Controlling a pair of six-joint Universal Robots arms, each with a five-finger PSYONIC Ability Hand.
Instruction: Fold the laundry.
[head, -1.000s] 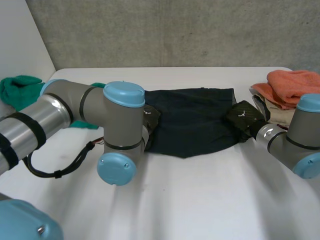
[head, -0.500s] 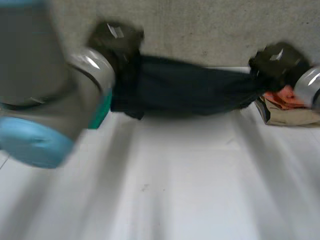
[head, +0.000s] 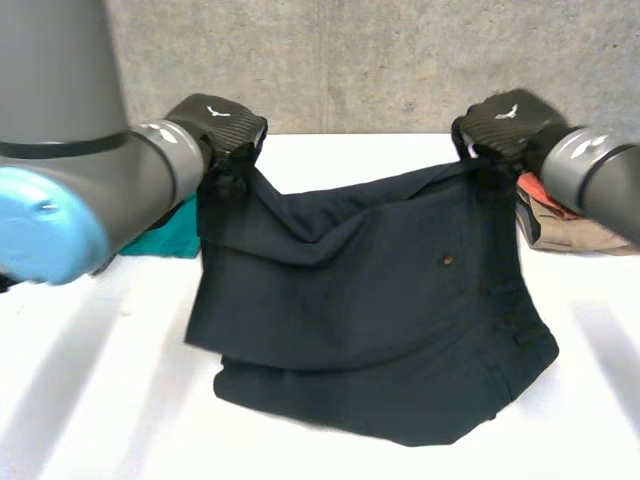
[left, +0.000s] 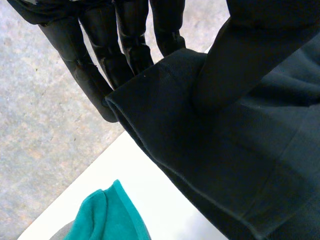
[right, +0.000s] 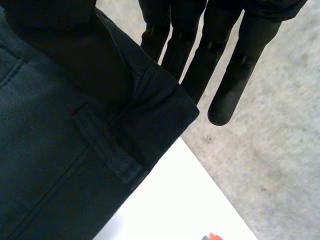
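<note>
A dark navy garment (head: 370, 310), shorts or trousers with a waistband and belt loops, hangs between my two hands above the white table (head: 100, 400), its lower part resting on the tabletop. My left hand (head: 218, 124) pinches one upper corner; in the left wrist view the thumb (left: 235, 55) presses the cloth (left: 210, 130) against straight fingers (left: 107, 55). My right hand (head: 503, 122) holds the other upper corner; in the right wrist view the thumb (right: 75, 50) clamps the waistband (right: 90, 145) against the fingers (right: 235, 65).
A teal cloth (head: 165, 235) lies on the table behind my left arm, seen also as teal cloth (left: 107, 217) below the left hand. A stack of folded orange and beige laundry (head: 560, 220) sits at the right edge. A grey wall (head: 350, 60) stands behind the table.
Both hands closed on the garment's far corners and lifted it off the table; it now hangs spread between them instead of lying flat.
</note>
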